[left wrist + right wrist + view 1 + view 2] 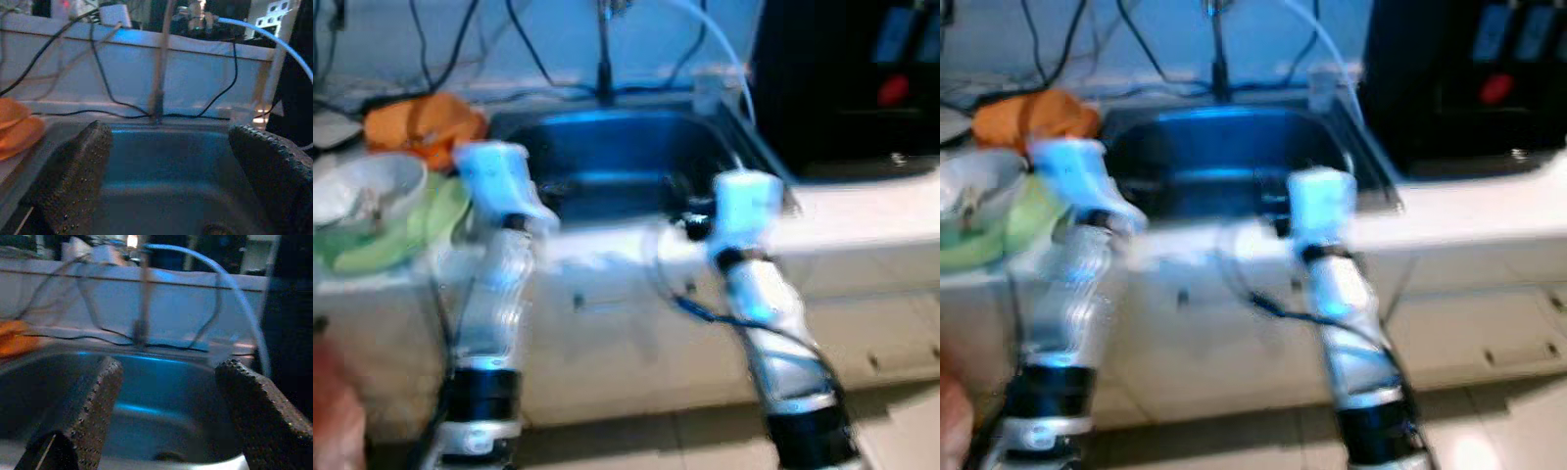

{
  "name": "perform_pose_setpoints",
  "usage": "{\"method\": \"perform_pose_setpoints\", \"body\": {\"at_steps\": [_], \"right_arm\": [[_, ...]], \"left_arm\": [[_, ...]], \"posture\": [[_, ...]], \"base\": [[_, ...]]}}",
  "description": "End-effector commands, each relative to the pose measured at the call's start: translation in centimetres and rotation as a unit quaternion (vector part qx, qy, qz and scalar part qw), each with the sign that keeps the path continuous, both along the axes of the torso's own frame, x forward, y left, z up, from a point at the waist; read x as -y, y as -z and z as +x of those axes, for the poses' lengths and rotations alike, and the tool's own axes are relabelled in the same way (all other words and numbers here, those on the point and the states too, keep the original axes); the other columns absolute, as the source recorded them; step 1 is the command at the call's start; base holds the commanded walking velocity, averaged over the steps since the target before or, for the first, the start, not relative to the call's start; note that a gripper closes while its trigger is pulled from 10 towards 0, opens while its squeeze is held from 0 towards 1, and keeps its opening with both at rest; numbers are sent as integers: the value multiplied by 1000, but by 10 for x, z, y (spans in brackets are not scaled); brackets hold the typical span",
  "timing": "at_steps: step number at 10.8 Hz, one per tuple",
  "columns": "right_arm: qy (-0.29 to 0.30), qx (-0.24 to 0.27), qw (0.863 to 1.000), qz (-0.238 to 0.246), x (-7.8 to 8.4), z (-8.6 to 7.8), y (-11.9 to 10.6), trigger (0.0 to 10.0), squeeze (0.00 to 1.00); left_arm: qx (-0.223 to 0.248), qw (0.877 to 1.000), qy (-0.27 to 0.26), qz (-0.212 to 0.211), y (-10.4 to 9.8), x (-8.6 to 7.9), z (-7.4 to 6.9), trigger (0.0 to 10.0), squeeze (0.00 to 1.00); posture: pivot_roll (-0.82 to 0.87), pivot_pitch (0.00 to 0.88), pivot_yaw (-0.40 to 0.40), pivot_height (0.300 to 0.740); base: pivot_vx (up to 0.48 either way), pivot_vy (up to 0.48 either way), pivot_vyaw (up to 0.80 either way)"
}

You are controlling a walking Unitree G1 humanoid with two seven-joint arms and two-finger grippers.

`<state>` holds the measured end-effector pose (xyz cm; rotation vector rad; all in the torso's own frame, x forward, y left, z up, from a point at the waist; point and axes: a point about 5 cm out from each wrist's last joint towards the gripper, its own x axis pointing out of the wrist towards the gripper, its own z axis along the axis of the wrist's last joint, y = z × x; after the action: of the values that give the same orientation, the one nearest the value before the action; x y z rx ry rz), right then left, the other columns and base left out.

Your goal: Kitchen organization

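Left gripper (pixel 168 181) and right gripper (pixel 168 416): both spread, empty, aimed into sink (pixel 607 157). White bowl (pixel 367 186) beside it: contents unclear.

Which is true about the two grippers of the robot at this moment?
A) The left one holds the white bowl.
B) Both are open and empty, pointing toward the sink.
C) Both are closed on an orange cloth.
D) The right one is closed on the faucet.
B: in each wrist view, the left gripper and right gripper show spread fingers with only the sink basin between them.
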<state>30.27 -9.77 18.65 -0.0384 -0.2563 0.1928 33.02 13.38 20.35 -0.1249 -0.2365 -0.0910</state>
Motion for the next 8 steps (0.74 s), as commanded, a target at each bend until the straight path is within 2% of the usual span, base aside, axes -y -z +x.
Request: {"method": "perform_pose_setpoints", "body": {"at_steps": [1,4,8], "right_arm": [[-13,14,1000,2,-9,-1,-8,10000,0],[-15,15,1000,1,-9,0,-7,10000,0],[-14,12,1000,1,-8,-1,-6,10000,0]], "left_arm": [[5,1000,-19,6,-3,-12,0,10000,0],[7,1000,-21,-1,-3,-12,0,10000,0],[12,999,-33,-1,-4,-14,0,10000,0]], "posture": [[-23,21,31,740],[-21,23,29,740],[-21,22,27,740]], "base": [[454,0,0],[446,0,0],[0,0,473]]}}
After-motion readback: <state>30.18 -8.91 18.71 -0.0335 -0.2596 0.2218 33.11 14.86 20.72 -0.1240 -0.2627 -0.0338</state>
